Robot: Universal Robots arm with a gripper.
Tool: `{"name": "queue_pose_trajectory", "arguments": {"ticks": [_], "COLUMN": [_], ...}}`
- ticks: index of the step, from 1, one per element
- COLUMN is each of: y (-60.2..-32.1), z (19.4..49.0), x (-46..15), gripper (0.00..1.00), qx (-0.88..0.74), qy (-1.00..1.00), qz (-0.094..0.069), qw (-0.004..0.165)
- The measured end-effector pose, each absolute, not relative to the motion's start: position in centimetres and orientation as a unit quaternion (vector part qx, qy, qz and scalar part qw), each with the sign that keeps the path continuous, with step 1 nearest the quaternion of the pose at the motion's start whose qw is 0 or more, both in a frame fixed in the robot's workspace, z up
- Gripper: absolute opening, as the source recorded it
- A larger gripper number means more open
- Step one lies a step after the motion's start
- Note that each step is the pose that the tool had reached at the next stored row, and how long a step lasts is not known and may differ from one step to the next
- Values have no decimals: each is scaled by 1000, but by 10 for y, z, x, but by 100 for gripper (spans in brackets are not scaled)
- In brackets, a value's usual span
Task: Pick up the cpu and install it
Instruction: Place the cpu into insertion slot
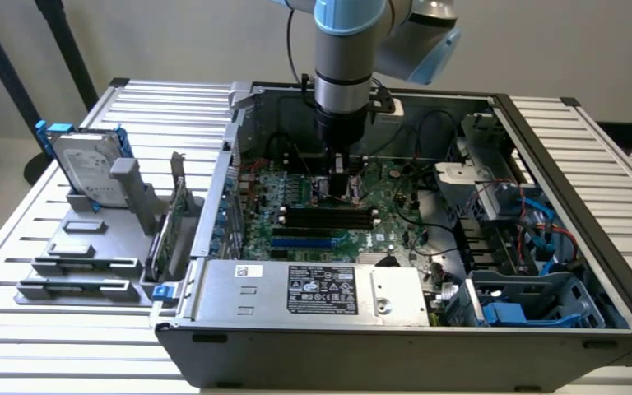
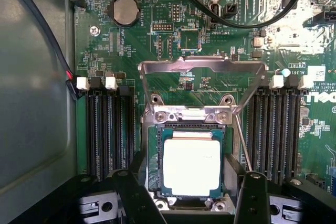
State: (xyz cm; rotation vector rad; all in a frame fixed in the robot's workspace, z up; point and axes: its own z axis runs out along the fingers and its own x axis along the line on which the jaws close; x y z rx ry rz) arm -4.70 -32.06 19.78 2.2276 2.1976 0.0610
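Silver-topped cpu (image 2: 191, 166) seated in socket (image 2: 153, 156) | tool (image 2: 190, 182) spread wide, straddling it, holding nothing

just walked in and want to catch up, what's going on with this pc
A robot arm is reaching down into an open computer case. Its gripper hangs open over the motherboard's socket, where the cpu lies flat between the fingers, apparently not gripped. The socket's metal retention frame stands flipped open.

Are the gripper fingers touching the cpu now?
Apart. In the wrist view the cpu lies in its socket between the fingers of the open gripper, with socket edge showing on both sides.
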Motion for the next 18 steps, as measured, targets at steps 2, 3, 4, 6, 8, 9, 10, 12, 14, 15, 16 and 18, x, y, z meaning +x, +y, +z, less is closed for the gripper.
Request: {"name": "queue_pose_trajectory", "arguments": {"ticks": [2,3,4,6,8,9,10,12,14,15,16,18], "y": [-320,-320,-320,-320,-320,-320,-320,-320,-320,-320,-320,-320], "z": [198,198,198,198,198,198,198,198,198,198,198,199], "x": [-47,-47,-47,-47,-47,-47,-47,-47,-47,-47,-47,-47], "gripper": [68,68,68,68,68,68,68,68,68,68,68,68], "qx": [711,711,711,711,711,710,710,710,709,709,709,709], "qy": [702,703,703,703,703,703,704,704,704,704,705,705], "qz": [20,20,20,20,21,21,21,21,21,21,21,20], "qw": [6,6,6,7,7,7,7,7,7,7,7,8]}}
